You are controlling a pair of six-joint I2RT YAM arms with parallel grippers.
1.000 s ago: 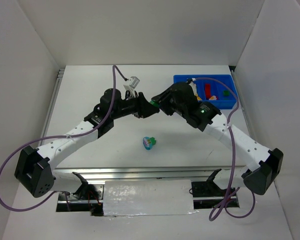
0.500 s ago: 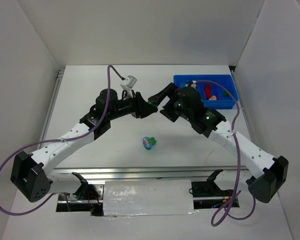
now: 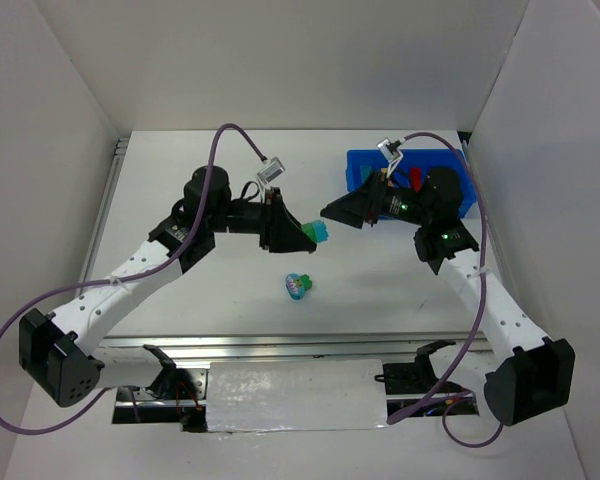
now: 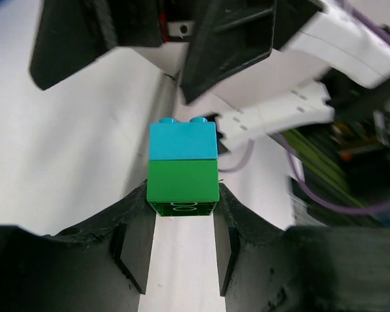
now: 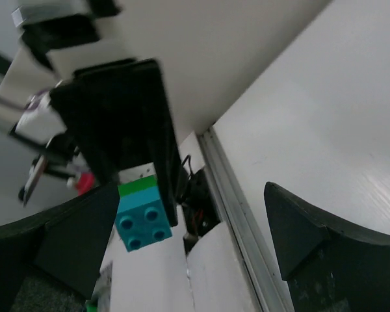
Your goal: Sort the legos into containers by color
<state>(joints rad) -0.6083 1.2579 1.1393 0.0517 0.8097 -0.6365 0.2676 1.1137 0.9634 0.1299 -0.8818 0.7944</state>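
My left gripper (image 3: 302, 236) is shut on a two-piece lego, a green brick (image 4: 182, 182) with a cyan brick (image 4: 182, 140) stacked on its far end. This stack (image 3: 316, 234) hangs above the table's middle. My right gripper (image 3: 332, 212) stands open just right of it, jaws wide apart and touching nothing; its wrist view shows the cyan studs (image 5: 142, 221) ahead, beside its left finger. A small multicoloured lego (image 3: 299, 286) lies on the table below both grippers. The blue tray of containers (image 3: 358, 160) sits at the back right, largely hidden by the right arm, with a red lego (image 3: 417, 178) showing inside.
White walls close in the table on the left, back and right. A metal rail (image 3: 280, 345) runs along the near edge between the arm bases. Purple cables loop off both arms.
The right gripper let go of the green-and-cyan stack, opened wide and rose slightly, staying just beside it. The left gripper kept the stack and rose slightly, moving toward the near edge.
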